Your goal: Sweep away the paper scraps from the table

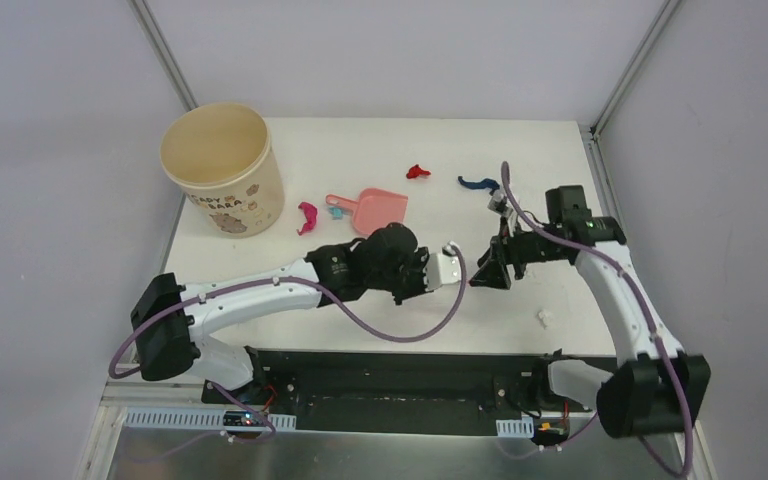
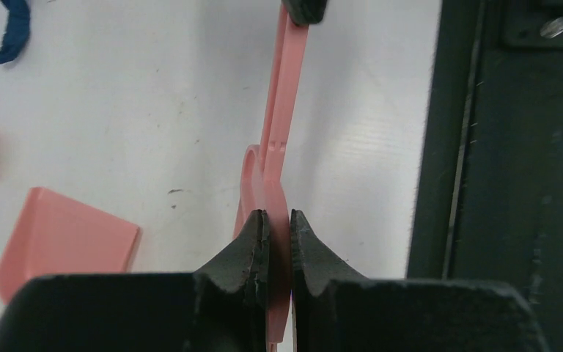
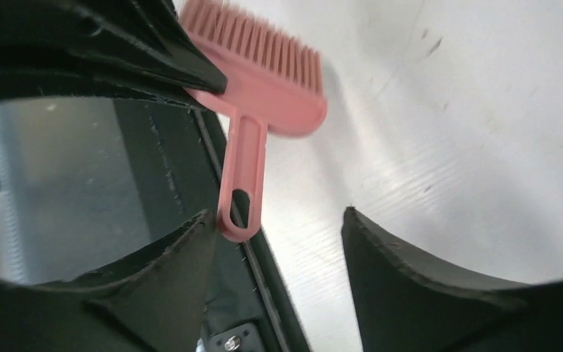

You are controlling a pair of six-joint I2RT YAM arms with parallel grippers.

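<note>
While left claw [image 2: 279, 220] pinches brush [image 2: 290, 88], scraps [image 2: 11, 33] lie apart

Dark lettering printed on the beige bucket [image 1: 226, 188] side, too small to read reliably

red crumpled paper scrap [image 1: 418, 171]: 1
dark blue crumpled paper scrap [image 1: 478, 183]: 1
magenta crumpled paper scrap [image 1: 307, 216]: 1
teal crumpled paper scrap [image 1: 335, 213]: 1
white crumpled paper scrap [image 1: 544, 318]: 1
pink plastic dustpan [image 1: 380, 208]: 1
pink plastic hand brush [image 3: 271, 73]: 1
beige round bucket [image 1: 225, 165]: 1
flat white table [image 1: 360, 150]: 1
</note>
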